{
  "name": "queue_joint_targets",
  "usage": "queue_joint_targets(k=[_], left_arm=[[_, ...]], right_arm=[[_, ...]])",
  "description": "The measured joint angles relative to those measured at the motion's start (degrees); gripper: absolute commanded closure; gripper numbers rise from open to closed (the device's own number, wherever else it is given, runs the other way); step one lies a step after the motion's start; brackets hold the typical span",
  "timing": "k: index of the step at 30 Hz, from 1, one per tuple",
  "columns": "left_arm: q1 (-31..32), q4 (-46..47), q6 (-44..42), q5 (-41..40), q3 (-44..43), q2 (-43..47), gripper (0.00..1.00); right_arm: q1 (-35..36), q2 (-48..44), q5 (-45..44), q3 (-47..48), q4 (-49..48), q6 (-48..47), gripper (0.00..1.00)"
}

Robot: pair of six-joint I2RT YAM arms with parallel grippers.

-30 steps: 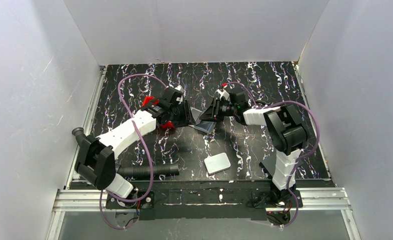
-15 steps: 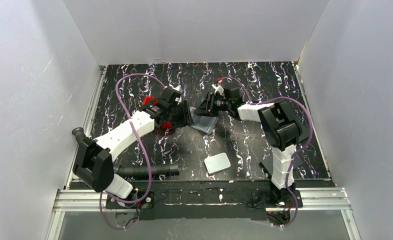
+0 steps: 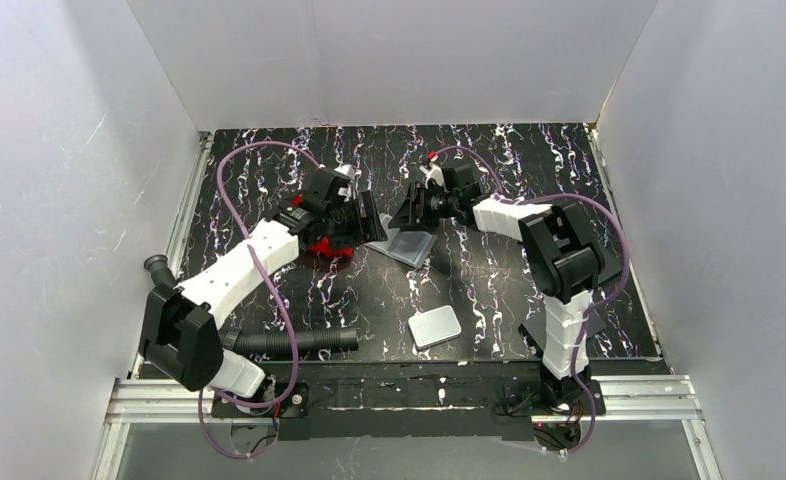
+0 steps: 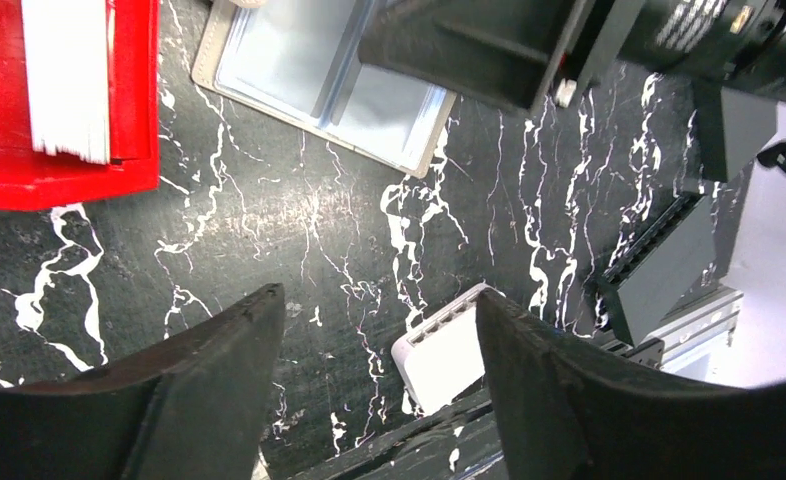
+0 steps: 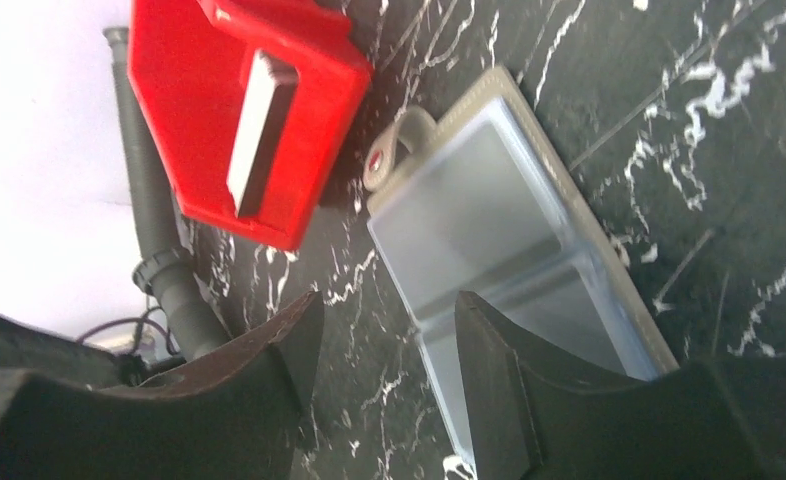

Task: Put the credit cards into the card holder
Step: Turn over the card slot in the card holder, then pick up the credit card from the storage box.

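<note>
Card holder (image 3: 412, 246) lies open and flat at bench (image 3: 529, 170) centre, just beside red tray (image 5: 189, 80). Clear pockets show; contents hard to make out. One end hidden behind right end effector (image 5: 389, 310).
Credit cards (image 5: 259, 135): white stack in tray; tray mostly hidden under left arm from above.
Both end effectors spread, empty: left end effector (image 4: 379, 300) above bare bench, right above holder.
Bench black, white-veined. White walls on three sides.
White slab (image 3: 435, 327) near front edge, well apart.
</note>
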State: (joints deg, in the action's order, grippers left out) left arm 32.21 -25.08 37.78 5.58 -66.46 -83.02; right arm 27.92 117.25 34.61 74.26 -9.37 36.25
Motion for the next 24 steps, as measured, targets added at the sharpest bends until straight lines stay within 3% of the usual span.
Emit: queue_joint_targets(k=[5, 11, 20, 24], left_arm=[[-4.7, -0.7, -0.8, 2.6, -0.8, 0.5, 0.15], [-13.7, -4.4, -3.2, 4.9, -5.8, 0.1, 0.1], [-20.0, -5.7, -7.2, 5.4, -12.1, -8.9, 0.1], [-21.4, -7.2, -9.0, 5.2, -12.8, -13.3, 0.17]], right_arm=[[0.7, -2.4, -0.6, -4.0, 1.6, -2.9, 0.47], [1.0, -3.0, 0.3, -7.9, 1.6, -5.0, 0.51], [-2.2, -6.8, -0.3, -11.1, 5.0, -9.4, 0.51], [-4.1, -7.2, -0.8, -11.1, 7.1, -11.5, 0.5]])
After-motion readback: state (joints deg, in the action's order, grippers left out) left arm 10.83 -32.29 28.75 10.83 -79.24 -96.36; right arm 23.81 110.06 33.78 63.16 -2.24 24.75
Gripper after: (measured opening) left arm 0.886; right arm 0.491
